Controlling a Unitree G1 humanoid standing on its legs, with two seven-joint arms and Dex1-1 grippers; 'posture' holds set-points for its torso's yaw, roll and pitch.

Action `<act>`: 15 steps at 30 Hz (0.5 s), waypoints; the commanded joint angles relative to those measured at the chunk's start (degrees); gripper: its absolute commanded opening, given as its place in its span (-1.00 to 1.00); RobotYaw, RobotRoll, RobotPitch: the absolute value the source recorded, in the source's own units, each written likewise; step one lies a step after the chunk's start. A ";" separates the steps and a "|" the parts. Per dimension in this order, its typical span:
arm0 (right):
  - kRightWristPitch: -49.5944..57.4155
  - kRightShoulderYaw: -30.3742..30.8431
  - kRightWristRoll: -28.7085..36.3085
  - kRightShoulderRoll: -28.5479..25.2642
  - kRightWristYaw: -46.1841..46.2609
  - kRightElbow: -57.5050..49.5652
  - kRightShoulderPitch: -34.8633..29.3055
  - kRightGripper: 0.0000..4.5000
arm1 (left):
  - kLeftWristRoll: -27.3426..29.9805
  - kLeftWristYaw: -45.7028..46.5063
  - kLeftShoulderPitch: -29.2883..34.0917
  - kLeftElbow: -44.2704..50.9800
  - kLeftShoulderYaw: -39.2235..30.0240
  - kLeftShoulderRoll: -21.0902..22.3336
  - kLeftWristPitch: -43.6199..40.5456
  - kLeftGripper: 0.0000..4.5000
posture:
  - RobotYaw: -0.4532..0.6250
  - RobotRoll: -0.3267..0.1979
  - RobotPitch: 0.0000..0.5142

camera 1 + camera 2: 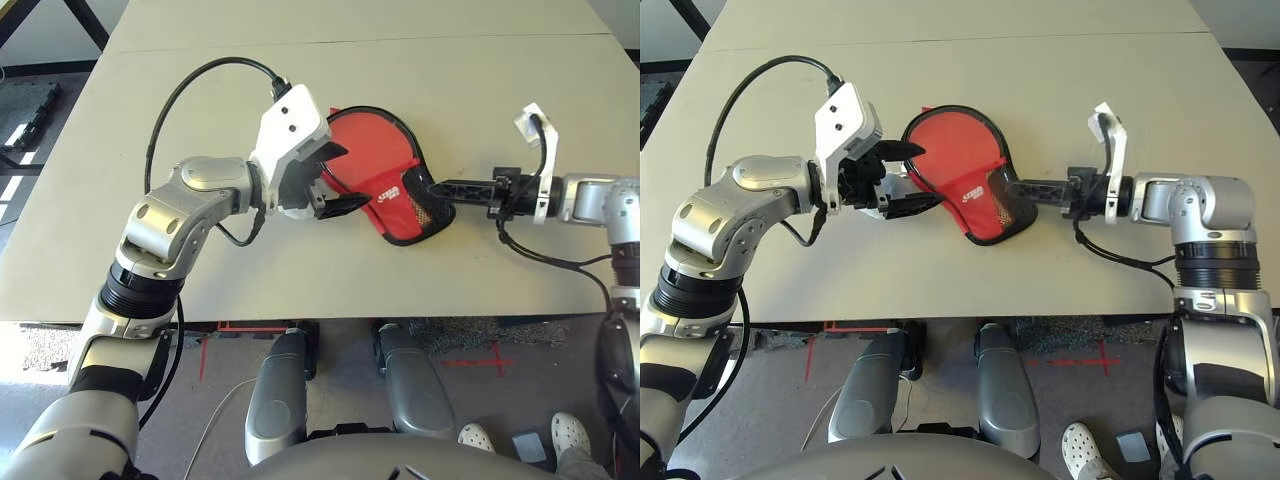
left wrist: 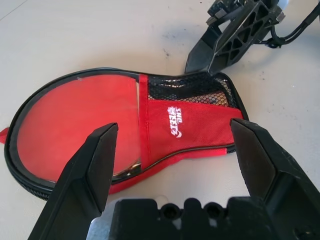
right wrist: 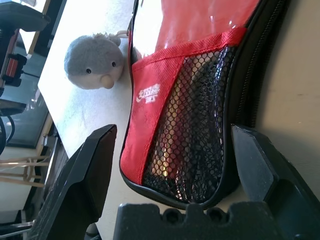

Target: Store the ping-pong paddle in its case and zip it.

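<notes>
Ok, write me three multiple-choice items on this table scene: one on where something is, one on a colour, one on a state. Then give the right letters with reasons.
1. Where does the case lie?
A. between the two grippers
B. off the table
C. on top of the left arm

2. What colour is the logo on the case?
A. blue
B. white
C. green

3. How do the fingers of the left gripper stand?
A. shut on the zipper
C. shut on nothing
B. open, apart

Key:
1 A, the head views show the case on the table with the left gripper on one side and the right gripper on the other.
2 B, white lettering on red fabric.
3 B, the left wrist view shows a wide gap between its fingers.
</notes>
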State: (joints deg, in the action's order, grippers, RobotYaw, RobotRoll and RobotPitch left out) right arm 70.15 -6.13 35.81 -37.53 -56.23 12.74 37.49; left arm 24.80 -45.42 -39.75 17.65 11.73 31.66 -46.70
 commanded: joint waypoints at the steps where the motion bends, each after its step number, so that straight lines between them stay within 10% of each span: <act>1: 1.85 0.43 1.20 1.38 1.54 -0.93 -0.75 0.99 | 0.08 -0.61 0.50 0.83 0.28 -0.02 0.26 1.00 | -0.08 0.25 -0.04; 15: -1.31 0.50 -0.40 -3.70 0.25 2.74 0.87 0.99 | -0.05 -0.83 0.71 1.11 0.27 0.29 0.13 1.00 | -0.08 0.25 -0.01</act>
State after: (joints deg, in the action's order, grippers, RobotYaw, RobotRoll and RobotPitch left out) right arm 69.68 -6.25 36.16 -39.95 -55.16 14.69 38.04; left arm 24.79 -45.76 -39.74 17.66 11.73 31.67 -46.70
